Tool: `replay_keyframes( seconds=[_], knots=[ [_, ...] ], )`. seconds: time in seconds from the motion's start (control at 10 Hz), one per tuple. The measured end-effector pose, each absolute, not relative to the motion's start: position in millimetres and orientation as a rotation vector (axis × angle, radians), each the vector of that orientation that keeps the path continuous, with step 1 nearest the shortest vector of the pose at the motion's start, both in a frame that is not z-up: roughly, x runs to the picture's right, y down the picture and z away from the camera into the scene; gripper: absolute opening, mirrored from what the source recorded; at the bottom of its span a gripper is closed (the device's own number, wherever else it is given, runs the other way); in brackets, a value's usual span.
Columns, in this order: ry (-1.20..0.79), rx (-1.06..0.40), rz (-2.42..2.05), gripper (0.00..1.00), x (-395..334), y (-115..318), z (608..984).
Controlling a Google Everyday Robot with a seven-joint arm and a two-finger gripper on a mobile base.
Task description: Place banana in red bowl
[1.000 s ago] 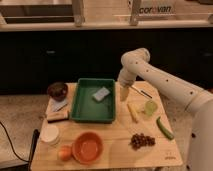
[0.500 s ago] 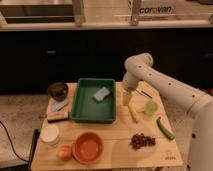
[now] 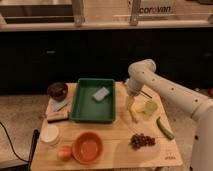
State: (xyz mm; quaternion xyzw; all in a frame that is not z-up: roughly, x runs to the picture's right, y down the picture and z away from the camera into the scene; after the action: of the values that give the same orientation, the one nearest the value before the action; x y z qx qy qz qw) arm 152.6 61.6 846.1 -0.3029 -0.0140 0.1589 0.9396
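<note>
The banana [image 3: 133,116] is a small pale-yellow stick lying on the wooden table [image 3: 116,150], just right of the green tray. My gripper [image 3: 130,104] hangs from the white arm straight above the banana's far end, still well clear of it. The red bowl [image 3: 88,147] is a round orange-red bowl near the table's front edge, left of the banana and well away from the gripper. It has nothing in it.
A green tray [image 3: 76,107] holds a blue-grey sponge [image 3: 101,94]. A pale-green round piece [image 3: 151,107], a green pod [image 3: 164,128] and dark grapes [image 3: 142,140] lie to the right. A dark-brown bowl [image 3: 57,90], a white cup [image 3: 50,134] and an orange ball [image 3: 65,152] are on the left.
My gripper has come down from above the tray's right edge toward the banana. Nothing on the table has moved.
</note>
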Motion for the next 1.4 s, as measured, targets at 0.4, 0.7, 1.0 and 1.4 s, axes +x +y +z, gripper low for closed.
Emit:
replay_keyframes(
  seconds=[0.4,0.7,1.0,1.4],
  knots=[
    [0.006,-0.622,0.351,0.80,165.9,80.0,851.8],
    [0.012,-0.601,0.357,0.80,176.8,97.0,859.1],
    [-0.031,-0.616,0.362,0.80,180.2,108.4,864.1],
    [-0.059,-0.618,0.376,0.80,182.7,120.9,867.8]
  ],
)
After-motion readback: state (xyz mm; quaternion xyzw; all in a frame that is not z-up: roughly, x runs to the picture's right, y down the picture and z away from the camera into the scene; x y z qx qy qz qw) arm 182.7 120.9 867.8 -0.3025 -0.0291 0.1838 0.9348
